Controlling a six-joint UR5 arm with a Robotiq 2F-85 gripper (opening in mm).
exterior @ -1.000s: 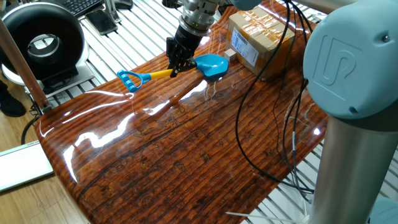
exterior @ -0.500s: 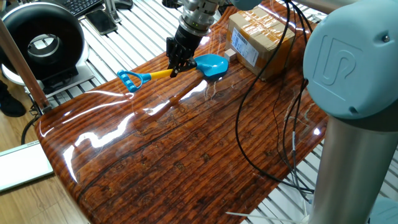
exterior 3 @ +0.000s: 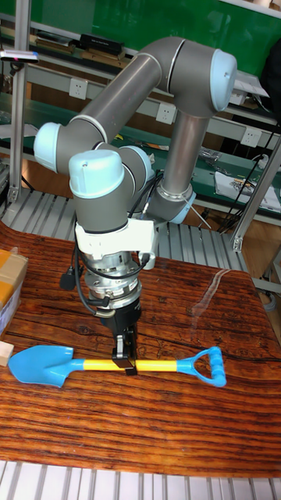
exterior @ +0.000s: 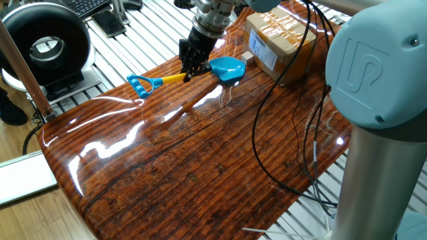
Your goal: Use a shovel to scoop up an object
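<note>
The shovel is held up off the glossy wooden table (exterior: 200, 167). Its yellow shaft is clamped between the closed fingers of the gripper (exterior 3: 125, 361), which points down at a slight tilt. On the blade side of the gripper, the object (exterior: 248, 58) sits just beyond the blade tip, beside a cardboard box (exterior: 280, 41).
</note>
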